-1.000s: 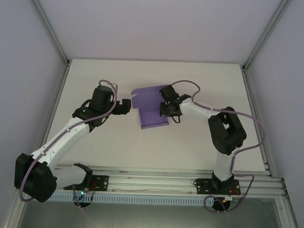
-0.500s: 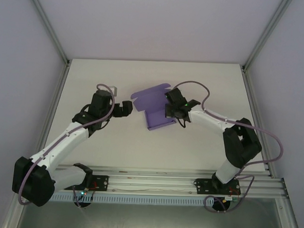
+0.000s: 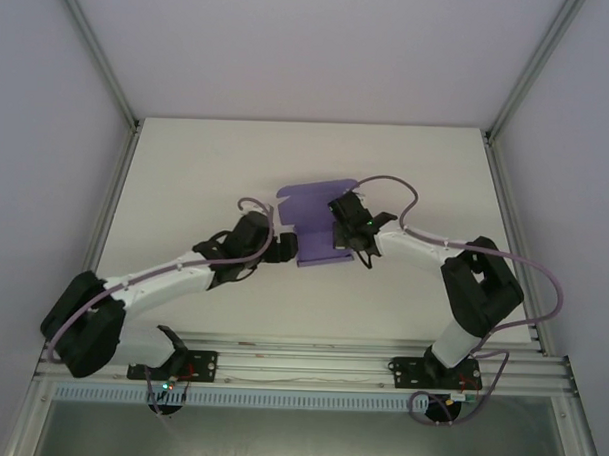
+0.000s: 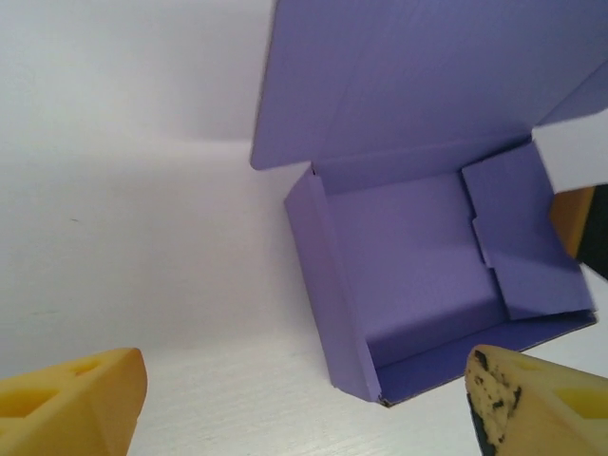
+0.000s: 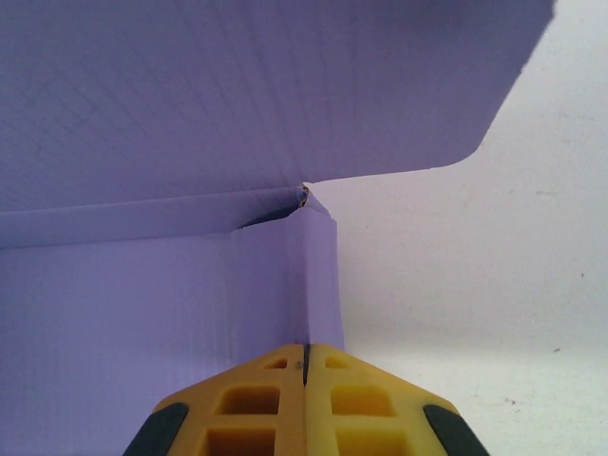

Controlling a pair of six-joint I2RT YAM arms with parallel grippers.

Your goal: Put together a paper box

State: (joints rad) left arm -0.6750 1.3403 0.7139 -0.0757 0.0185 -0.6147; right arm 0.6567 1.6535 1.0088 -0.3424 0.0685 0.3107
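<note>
**A:** Two arms are on it. Nearest us, the left gripper (image 3: 287, 251) hovers at the left side of the paper box (image 4: 418, 256). Its fingers (image 4: 85, 404) are spread wide with the box's near left corner showing between them, not gripped.

**B:** Empty, agreed. And the box itself?

**A:** Middle of the table, half built. The floor is down, the left and near walls are standing, and a flap lies inward along the right.

**B:** Just past that, the right gripper (image 5: 306, 353)?

**A:** Pinched fully together on the box's right wall. The card edge runs straight into the seam of its pads (image 5: 256, 399). That's the anchor.

**B:** And farthest back is the lid (image 3: 311, 198), open, up off the rear crease, rounded corners free.

**A:** So I'd call this the wall-setting step, with the lid to come. To my eye, the next move is for the left to close on that left wall or near corner and square it up while the right grips. It's thin card, mind. Push off-line and it buckles, or the tray skates.
</note>
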